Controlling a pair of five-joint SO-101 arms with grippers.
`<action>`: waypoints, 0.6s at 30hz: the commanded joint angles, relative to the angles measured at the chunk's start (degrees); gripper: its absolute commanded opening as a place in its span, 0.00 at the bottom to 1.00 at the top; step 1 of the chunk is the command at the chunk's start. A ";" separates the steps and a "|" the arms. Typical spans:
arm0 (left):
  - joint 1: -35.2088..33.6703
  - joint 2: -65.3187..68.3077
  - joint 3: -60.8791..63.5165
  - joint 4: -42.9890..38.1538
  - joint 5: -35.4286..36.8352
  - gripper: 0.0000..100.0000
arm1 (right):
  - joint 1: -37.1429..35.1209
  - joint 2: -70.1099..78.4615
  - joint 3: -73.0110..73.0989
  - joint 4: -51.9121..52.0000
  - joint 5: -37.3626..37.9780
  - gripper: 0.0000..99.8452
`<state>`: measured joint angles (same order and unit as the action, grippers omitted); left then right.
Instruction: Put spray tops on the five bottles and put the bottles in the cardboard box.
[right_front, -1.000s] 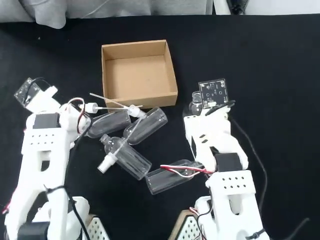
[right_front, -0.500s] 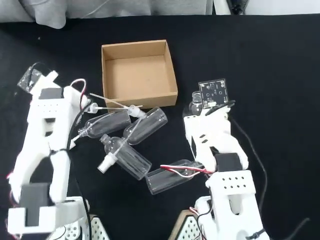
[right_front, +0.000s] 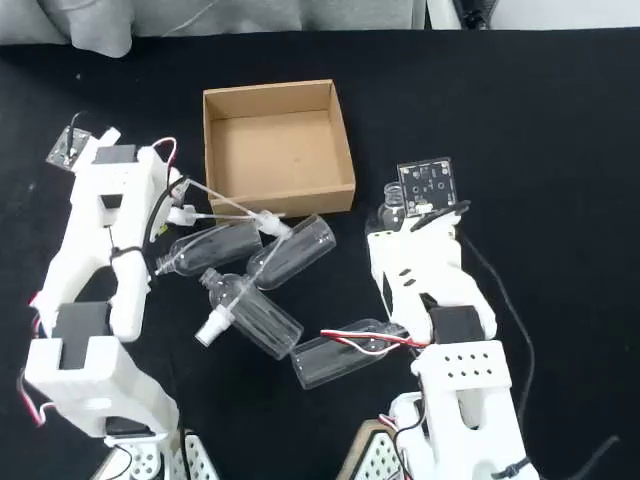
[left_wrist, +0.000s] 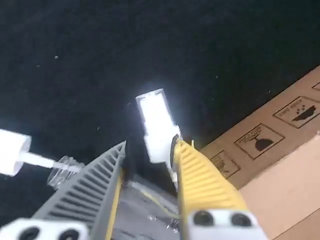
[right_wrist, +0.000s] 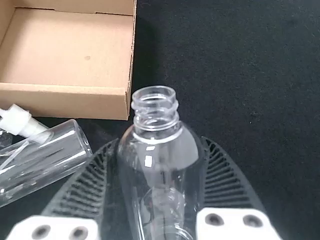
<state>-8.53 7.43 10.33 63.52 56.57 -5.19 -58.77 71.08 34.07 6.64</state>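
My left gripper (right_front: 178, 195) is beside the cardboard box's (right_front: 278, 92) left front corner, partly open with a white spray top (left_wrist: 156, 122) at its fingertips (left_wrist: 150, 145). Its thin tube (right_front: 225, 198) slants toward the bottles. The box (left_wrist: 270, 135) stands open with nothing in it. My right gripper (right_front: 392, 218) is to the right of the box, shut on a clear bottle (right_wrist: 155, 150) with a bare, open neck (right_front: 392, 203). Several clear bottles (right_front: 340, 358) lie in front of the box (right_front: 215, 245) (right_front: 292, 250) (right_front: 255, 312).
Another spray top (right_front: 183, 213) with its tube lies by the left gripper. Further white tops sit at a bottle neck (right_front: 265, 220) and beside the middle bottle (right_front: 210, 330). The black table has free room behind and to the right of the box (right_wrist: 70, 95).
My left arm has swung away from the front edge toward the box's left side, its gripper staying near the tops. The right arm and its bottle have not moved.
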 joint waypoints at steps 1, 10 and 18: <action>0.13 1.32 -6.37 -0.70 0.44 0.14 | 1.23 -1.54 -0.31 -1.93 0.09 0.12; 0.48 5.71 -8.75 -0.53 3.34 0.14 | 1.23 -1.54 -0.31 -1.93 0.09 0.12; 0.57 8.79 -8.57 -0.62 3.34 0.14 | 1.23 -1.54 -0.31 -1.93 0.09 0.12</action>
<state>-8.53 15.96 4.79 63.52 59.47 -5.19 -58.77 71.08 34.07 6.64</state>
